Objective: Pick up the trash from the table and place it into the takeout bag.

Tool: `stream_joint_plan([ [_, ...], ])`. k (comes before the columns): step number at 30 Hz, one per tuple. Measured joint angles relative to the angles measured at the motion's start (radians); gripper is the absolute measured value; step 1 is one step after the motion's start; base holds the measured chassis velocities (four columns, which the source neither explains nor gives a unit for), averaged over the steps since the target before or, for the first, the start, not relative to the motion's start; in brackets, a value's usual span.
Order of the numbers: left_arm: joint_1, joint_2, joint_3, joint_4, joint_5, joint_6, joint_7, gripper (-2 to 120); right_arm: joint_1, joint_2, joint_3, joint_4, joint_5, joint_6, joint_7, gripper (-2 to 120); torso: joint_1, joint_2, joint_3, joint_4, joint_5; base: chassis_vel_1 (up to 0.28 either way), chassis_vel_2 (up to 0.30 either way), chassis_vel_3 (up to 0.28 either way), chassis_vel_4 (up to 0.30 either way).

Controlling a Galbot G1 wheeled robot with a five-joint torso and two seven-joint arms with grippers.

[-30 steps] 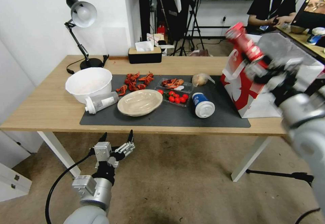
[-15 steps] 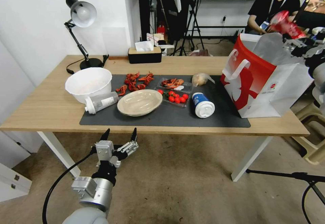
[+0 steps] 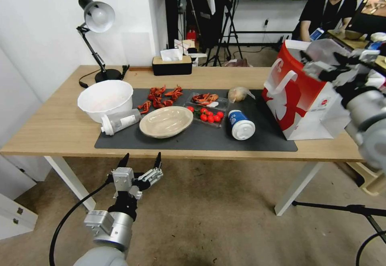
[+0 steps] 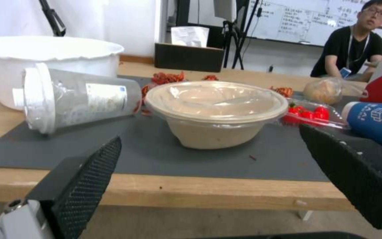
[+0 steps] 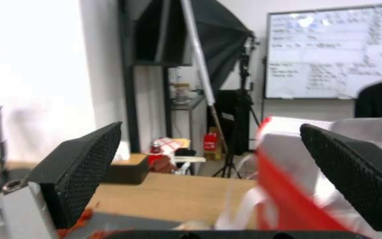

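Right gripper (image 3: 335,63) hangs above the open mouth of the takeout bag (image 3: 299,97), fingers spread wide, nothing between them. Left gripper (image 3: 139,162) sits below the table (image 3: 52,129) edge, spread wide and empty; ahead of it lie the bottle (image 3: 119,121), dish (image 3: 166,121) and cup (image 3: 241,124).

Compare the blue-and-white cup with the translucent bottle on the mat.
The blue-and-white cup is opaque blue and lies toward the takeout bag; the translucent bottle is see-through grey with a white label and lies against the white bowl. Both lie on their sides with white lids.
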Motion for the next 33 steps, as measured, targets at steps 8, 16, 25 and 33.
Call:
stream_joint_plan([
  [8, -0.003, -0.002, -0.003, 0.018, -0.008, -0.006, 0.001, 100, -0.252, 0.117, -0.013, 0.059, -0.241, 0.097, -0.092, 100, 0.000, 0.000, 0.000, -0.0001, 0.0004, 0.000, 0.000, 0.000, 0.000],
  [16, -0.005, -0.003, -0.003, 0.033, -0.013, -0.010, 0.003, 100, -0.496, 0.289, -0.042, -0.026, -0.427, 0.369, -0.133, 100, 0.000, 0.000, 0.000, -0.0003, 0.0004, 0.000, 0.000, 0.000, 0.000],
  [25, -0.005, 0.000, -0.013, 0.034, -0.017, -0.009, 0.006, 100, -0.654, 0.365, -0.043, -0.086, -0.470, 0.542, -0.151, 100, 0.000, 0.000, 0.000, -0.0003, 0.0002, 0.000, 0.000, 0.000, 0.000],
  [33, -0.003, -0.001, -0.013, 0.035, -0.018, -0.009, 0.006, 100, -0.677, 0.380, -0.045, -0.088, -0.479, 0.555, -0.164, 100, 0.000, 0.000, 0.000, -0.0002, 0.0003, 0.000, 0.000, 0.000, 0.000],
])
